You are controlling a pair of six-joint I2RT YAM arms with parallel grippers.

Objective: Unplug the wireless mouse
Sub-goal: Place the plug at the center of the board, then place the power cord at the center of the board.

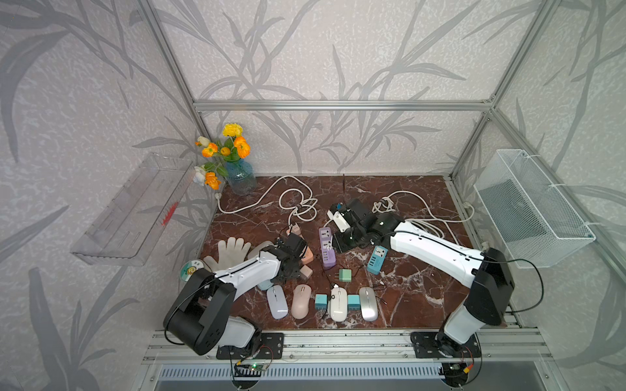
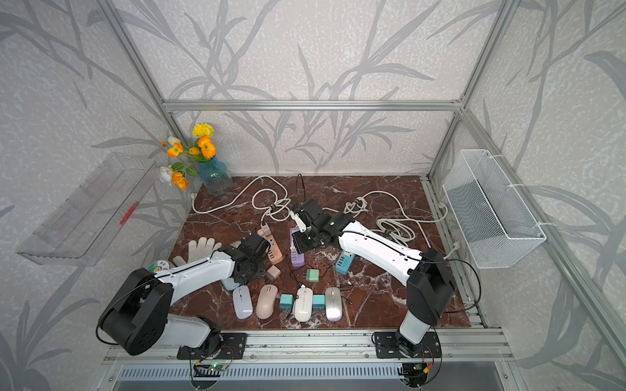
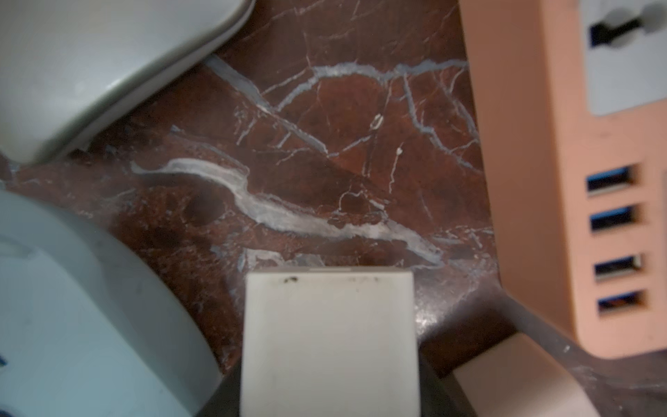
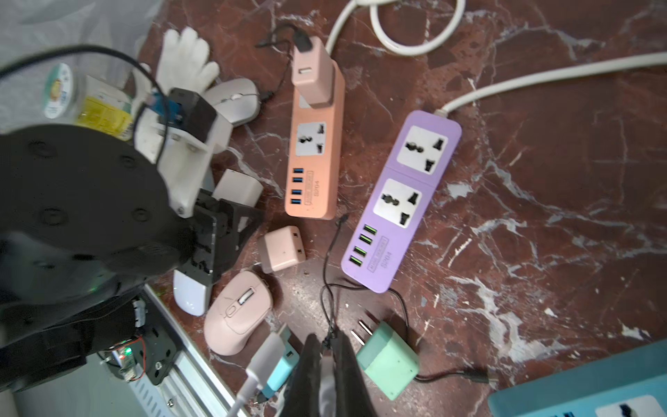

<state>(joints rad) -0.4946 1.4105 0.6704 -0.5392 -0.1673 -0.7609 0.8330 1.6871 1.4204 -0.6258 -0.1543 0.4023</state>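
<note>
Clearance explains the pose: right gripper (image 4: 326, 343), clenched on white charging cable (image 4: 325, 274), holds it high above white oval wireless mouse (image 1: 338, 304) at the desk's front; plug seemingly free. Left gripper (image 1: 284, 274) sits low nearby; it grips a white block.

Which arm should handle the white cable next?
Right. The right pincer is shut on the white cable, close to the purple power strip. The left pincer sits low beside the peach power strip, seemingly clamping a white block, so it looks occupied.
</note>
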